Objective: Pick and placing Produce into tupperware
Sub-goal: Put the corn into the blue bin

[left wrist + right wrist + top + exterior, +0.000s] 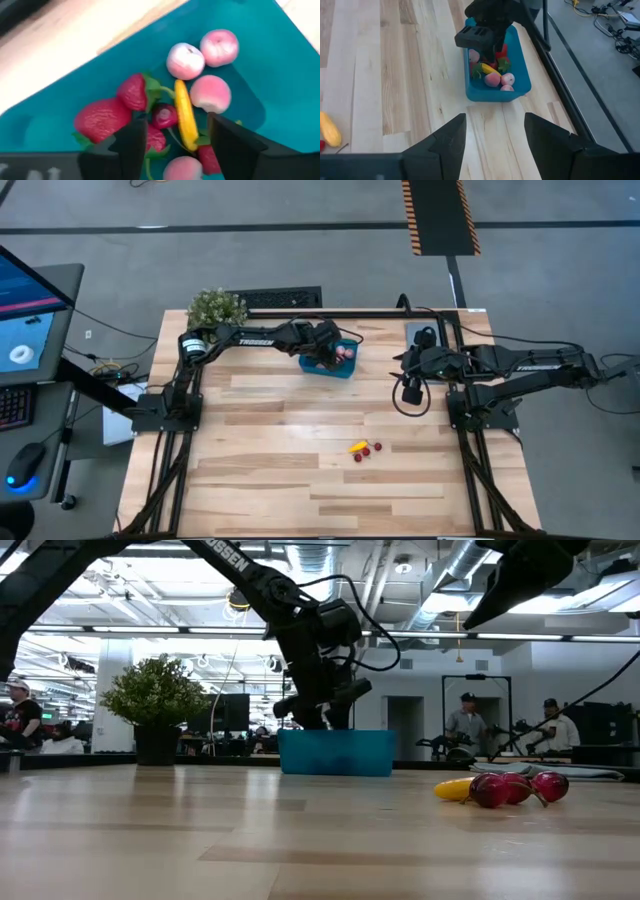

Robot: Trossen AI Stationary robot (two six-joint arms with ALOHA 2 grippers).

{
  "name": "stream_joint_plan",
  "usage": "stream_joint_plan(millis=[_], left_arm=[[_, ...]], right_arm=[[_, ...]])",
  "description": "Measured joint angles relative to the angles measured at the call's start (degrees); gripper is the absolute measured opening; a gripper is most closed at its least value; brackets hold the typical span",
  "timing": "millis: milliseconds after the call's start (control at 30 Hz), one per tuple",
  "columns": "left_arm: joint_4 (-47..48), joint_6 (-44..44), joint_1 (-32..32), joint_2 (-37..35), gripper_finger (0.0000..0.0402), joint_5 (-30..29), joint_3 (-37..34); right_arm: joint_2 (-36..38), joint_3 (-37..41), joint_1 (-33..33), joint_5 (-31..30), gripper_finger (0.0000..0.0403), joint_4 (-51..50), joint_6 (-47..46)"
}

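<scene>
Left claw point(172, 145) is poised inside the tupperware point(345, 370) at the far side of the worktop point(300, 480), fingers parted and grasping nothing. Beneath it lie strawberries point(102, 120), pink pieces point(210, 94) and a yellow piece point(185, 115). Right claw point(492, 135) hangs released above the worktop's right side. A yellow piece point(357, 446) and cherries point(367, 451) lie loose on the worktop, well apart from the tupperware.

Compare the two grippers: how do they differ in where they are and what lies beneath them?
The left gripper hangs over the tupperware, above the produce in it; the right gripper hovers over bare table, away from the tupperware. Both stand open and hold nothing.
</scene>
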State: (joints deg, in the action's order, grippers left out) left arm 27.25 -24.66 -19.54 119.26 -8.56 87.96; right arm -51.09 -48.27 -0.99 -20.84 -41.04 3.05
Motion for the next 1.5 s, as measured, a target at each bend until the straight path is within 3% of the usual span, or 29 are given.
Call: stream_joint_plan(millis=[133,300,500,667,800,1033,1333,1500], left_arm=[[1.90,-0.95,0.25,-0.41,0.0219,2.61,1.56],[7.87,-0.52,2.97,-1.42,0.0215,3.62,8.37],[14.01,2.84,9.95,-1.40,0.0204,2.89,17.53],[15.40,3.08,17.71,-1.40,0.0204,2.04,21.10],[15.53,1.71,23.73,-1.22,0.0204,-0.13,20.91],[14.05,-2.15,31.36,-0.98,0.0204,-12.79,17.25],[-3.91,0.10,34.55,-1.01,0.0204,-17.50,7.53],[-15.39,2.87,34.78,-1.01,0.0203,-15.18,0.78]], right_arm=[[0.00,0.00,0.00,0.00,0.0225,-0.58,0.00],[-0.02,0.00,0.00,0.00,0.0225,-0.58,0.00],[-0.02,0.00,0.00,0.00,0.0225,-0.56,-0.02],[-0.02,0.00,0.00,0.02,0.0225,-0.56,-0.02],[-0.02,0.00,0.00,0.02,0.0225,-0.56,-0.02],[-0.02,0.00,0.00,0.00,0.0225,-0.52,-0.04],[-0.02,0.00,0.00,0.02,0.0225,-0.52,-0.07],[-0.02,0.00,0.00,0.02,0.0225,-0.51,-0.05]])
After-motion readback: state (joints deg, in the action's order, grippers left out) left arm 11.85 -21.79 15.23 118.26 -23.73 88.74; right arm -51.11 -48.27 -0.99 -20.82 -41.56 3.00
